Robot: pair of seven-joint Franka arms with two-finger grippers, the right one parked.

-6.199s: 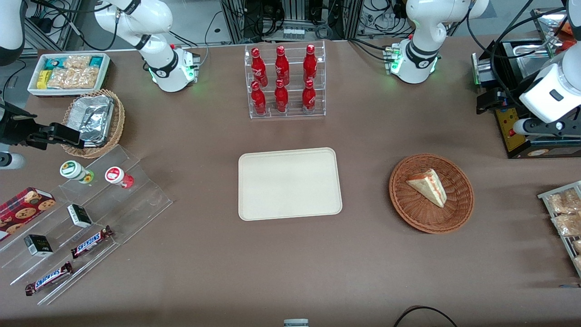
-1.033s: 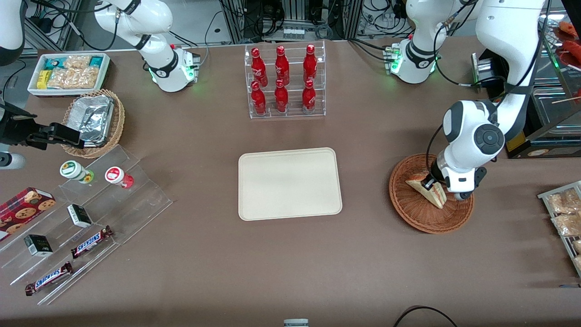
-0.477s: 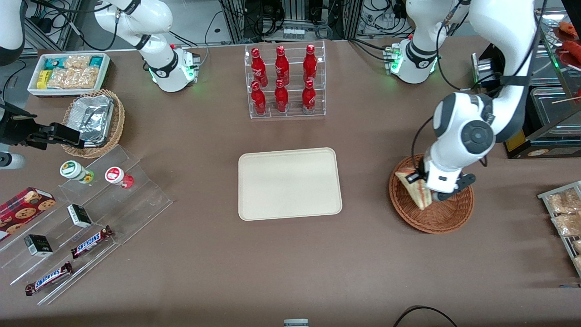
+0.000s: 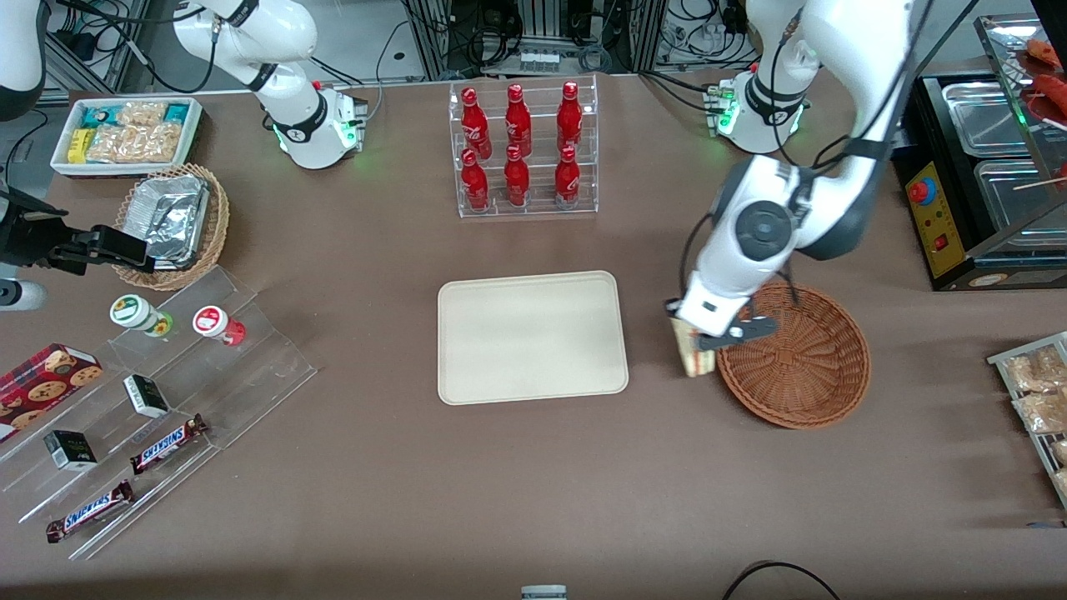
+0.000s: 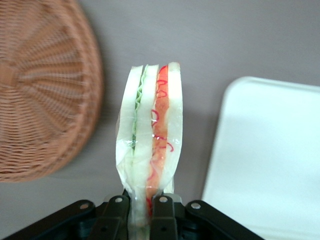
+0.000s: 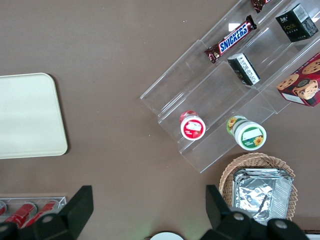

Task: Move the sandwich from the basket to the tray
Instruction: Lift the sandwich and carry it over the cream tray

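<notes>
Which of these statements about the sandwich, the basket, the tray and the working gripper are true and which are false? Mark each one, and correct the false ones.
1. The gripper is shut on the sandwich. True.
2. The sandwich is lying in the basket. False: it is held up over the table, between the basket and the tray.
3. The basket has nothing in it. True.
4. The sandwich already rests on the tray. False: the tray is bare and the sandwich has not reached it.
5. The rack of red bottles stands nearer the front camera than the tray. False: it stands farther from that camera.
</notes>
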